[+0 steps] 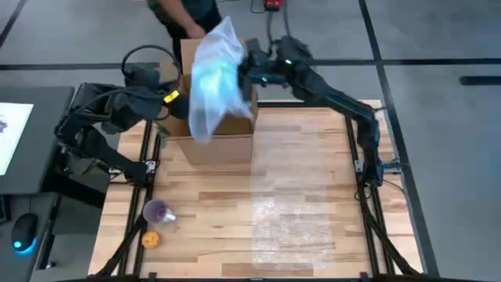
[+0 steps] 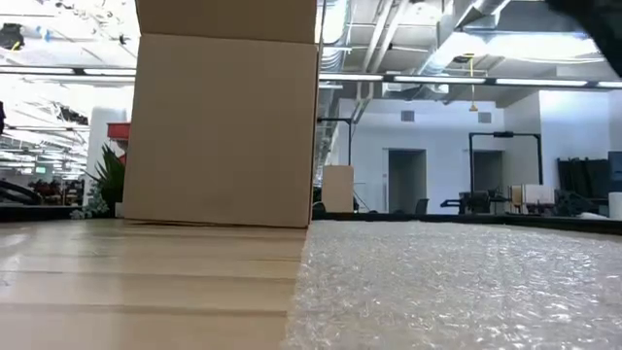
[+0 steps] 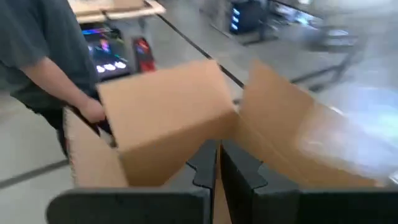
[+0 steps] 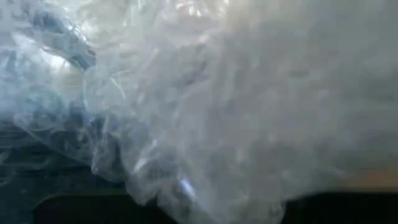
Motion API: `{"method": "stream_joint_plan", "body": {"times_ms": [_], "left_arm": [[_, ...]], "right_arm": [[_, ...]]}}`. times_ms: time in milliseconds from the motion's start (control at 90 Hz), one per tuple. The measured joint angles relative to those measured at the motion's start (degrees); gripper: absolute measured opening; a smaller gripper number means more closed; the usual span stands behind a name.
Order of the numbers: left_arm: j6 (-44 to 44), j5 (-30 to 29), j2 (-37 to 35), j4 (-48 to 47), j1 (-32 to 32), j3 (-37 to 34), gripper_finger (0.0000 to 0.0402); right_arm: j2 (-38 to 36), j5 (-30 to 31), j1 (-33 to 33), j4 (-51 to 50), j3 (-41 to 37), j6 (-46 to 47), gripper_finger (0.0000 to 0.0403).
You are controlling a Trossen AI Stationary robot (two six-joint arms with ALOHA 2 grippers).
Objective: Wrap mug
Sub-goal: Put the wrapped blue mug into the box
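From above, the right gripper [image 1: 249, 66] holds a bubble-wrap bundle [image 1: 215, 78] over the open cardboard box [image 1: 219, 141], jaws apparently clamped on it; the mug is on the table. At table height, bubble wrap sheet [image 2: 457, 282] covers part of the wooden table [image 2: 146, 282]. By the left wrist, the left gripper [image 3: 217, 163] is at the open box, fingers together; a person [image 3: 43, 56] stands behind.

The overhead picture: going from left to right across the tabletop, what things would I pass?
Orange ball → purple mug → cardboard box → bubble wrap sheet lying flat on the table.
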Motion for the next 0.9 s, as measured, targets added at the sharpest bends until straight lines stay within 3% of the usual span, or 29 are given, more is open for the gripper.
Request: {"method": "stream_joint_plan", "body": {"times_ms": [167,544,756,900], "left_arm": [[1.24,0.44,0.59,-0.33,-1.27,-0.53,0.0001],[10.10,0.03,0.45,-0.65,-0.07,-1.23,0.0001],[7.29,-1.38,-4.51,-0.67,6.25,-10.86,0.0012],[4.61,3.48,-8.45,-0.80,11.30,-17.66,0.0054]], "right_arm": [[4.31,1.85,-2.91,-15.78,-0.29,0.38,0.0023],[-0.76,13.32,-1.39,-61.20,-0.32,-13.01,0.0023],[-1.53,20.16,0.15,-73.33,-0.37,-16.08,0.0023],[-2.69,20.28,2.36,-81.09,-0.17,-18.17,0.0023]]}}
